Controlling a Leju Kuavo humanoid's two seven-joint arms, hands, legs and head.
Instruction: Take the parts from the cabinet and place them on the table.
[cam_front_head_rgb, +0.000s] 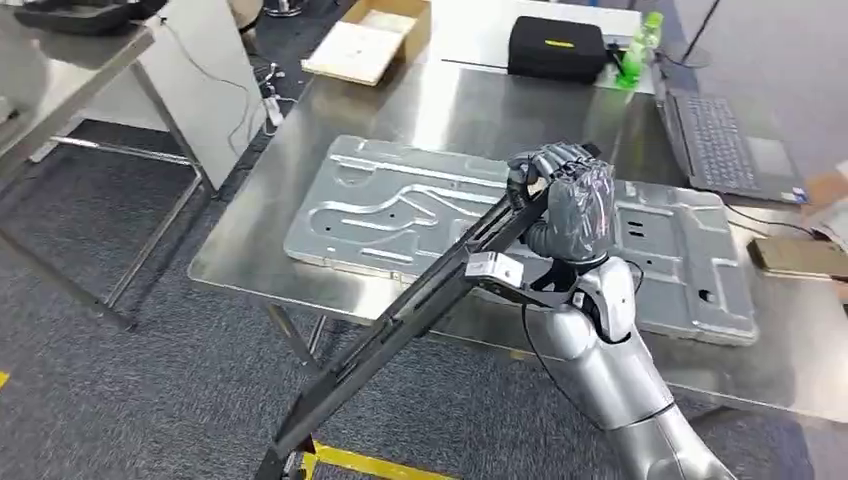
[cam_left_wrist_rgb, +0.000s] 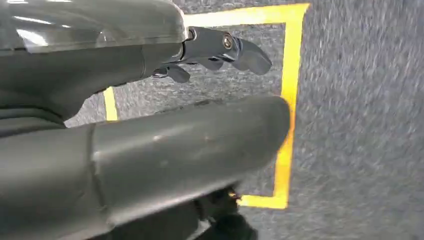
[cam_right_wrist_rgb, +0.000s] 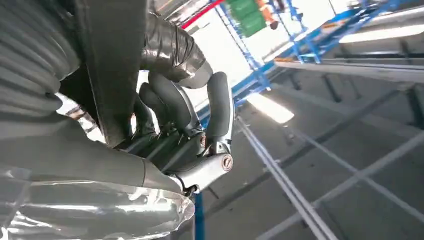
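Carried part: a long black metal bar (cam_front_head_rgb: 420, 300) is held by its upper end, near the centre of the head view, and slants down to the lower left of the frame, over the table edge and the grey carpet.
Right hand: the right hand (cam_front_head_rgb: 565, 195) is seen clenched around the top of the bar, just above the table; in the right wrist view its fingers (cam_right_wrist_rgb: 172, 107) are wrapped about the dark bar.
Left hand: the left hand (cam_left_wrist_rgb: 220, 50) is seen hanging over the carpet beside yellow floor tape (cam_left_wrist_rgb: 290, 100); nothing is held, and its fingers look open rather than curled.
Part already placed: a large stamped silver panel (cam_front_head_rgb: 400, 215) lies flat on the steel table (cam_front_head_rgb: 250, 250), across the middle of the frame.
Progress: one part is judged to be delivered; the bar has been brought to the table but is not yet laid down.
Left to do: the bar is still to be lowered flat and released, probably beside or in front of the panel.
Other things: a laptop (cam_front_head_rgb: 725, 140) sits at the upper right, a black case (cam_front_head_rgb: 556, 46) at top centre.
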